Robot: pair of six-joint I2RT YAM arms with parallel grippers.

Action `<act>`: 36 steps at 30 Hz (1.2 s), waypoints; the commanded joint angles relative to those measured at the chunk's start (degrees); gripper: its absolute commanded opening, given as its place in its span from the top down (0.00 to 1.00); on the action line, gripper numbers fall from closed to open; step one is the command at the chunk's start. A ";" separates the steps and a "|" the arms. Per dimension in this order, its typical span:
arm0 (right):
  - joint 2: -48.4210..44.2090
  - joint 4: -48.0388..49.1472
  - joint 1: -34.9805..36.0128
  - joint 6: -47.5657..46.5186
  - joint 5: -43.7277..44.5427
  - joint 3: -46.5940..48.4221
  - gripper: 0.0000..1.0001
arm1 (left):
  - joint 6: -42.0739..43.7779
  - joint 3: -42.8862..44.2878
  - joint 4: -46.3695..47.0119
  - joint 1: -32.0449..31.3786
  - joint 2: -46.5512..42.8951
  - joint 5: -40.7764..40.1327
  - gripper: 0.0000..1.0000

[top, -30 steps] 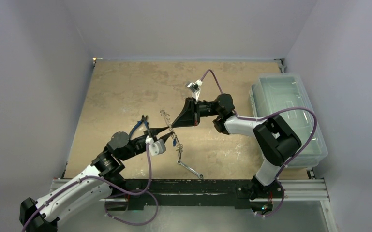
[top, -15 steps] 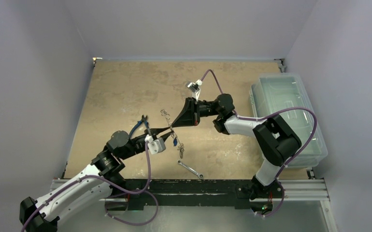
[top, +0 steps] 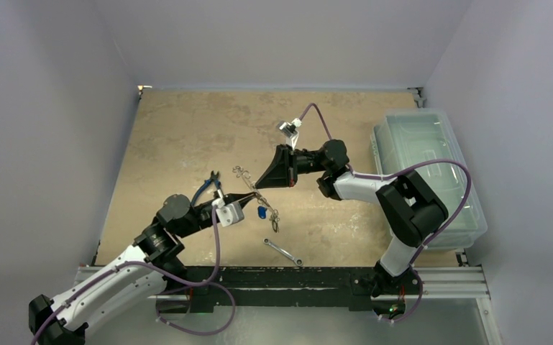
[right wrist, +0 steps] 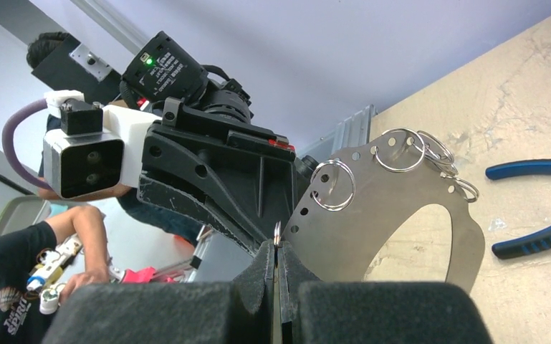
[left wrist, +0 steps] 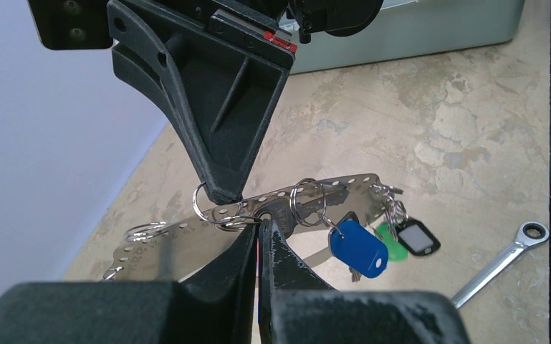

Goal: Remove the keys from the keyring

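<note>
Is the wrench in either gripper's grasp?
No, the wrench lies on the table, apart from the left gripper and the right gripper.

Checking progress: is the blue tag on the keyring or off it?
On: the blue tag hangs from a small ring looped through the keyring.

Soft, even light falls from overhead in the top view. The desk point(top: 187, 129) is uniformly lit, the arm shadows on it are faint, and a small bright spot sits at its 11 o'clock corner. Small parts there are too fine to resolve.

In the left wrist view the left hand point(left wrist: 258, 233) is a dark blur at 6 o'clock. The blue tag point(left wrist: 358, 247) is sharp, and the wrench point(left wrist: 505, 258) glares at 4 o'clock.

In the right wrist view the right hand point(right wrist: 277, 251) is out of focus, the keyring point(right wrist: 401, 193) shines pale, and the background at 8 o'clock is soft.
</note>
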 commanded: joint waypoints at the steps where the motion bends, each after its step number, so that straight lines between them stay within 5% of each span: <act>1: -0.48 3.96 -0.08 -0.43 0.16 -0.32 1.00 | -4.72 3.25 -0.17 -0.29 -0.56 -0.79 1.00; 18: -1.79 7.83 -0.05 -1.32 -2.23 -1.89 1.00 | -18.02 6.97 -1.57 0.99 2.80 -3.79 1.00; 36: -2.50 10.01 -0.29 -2.46 -3.98 -2.99 1.00 | -41.73 11.67 -4.10 12.00 6.97 2.41 1.00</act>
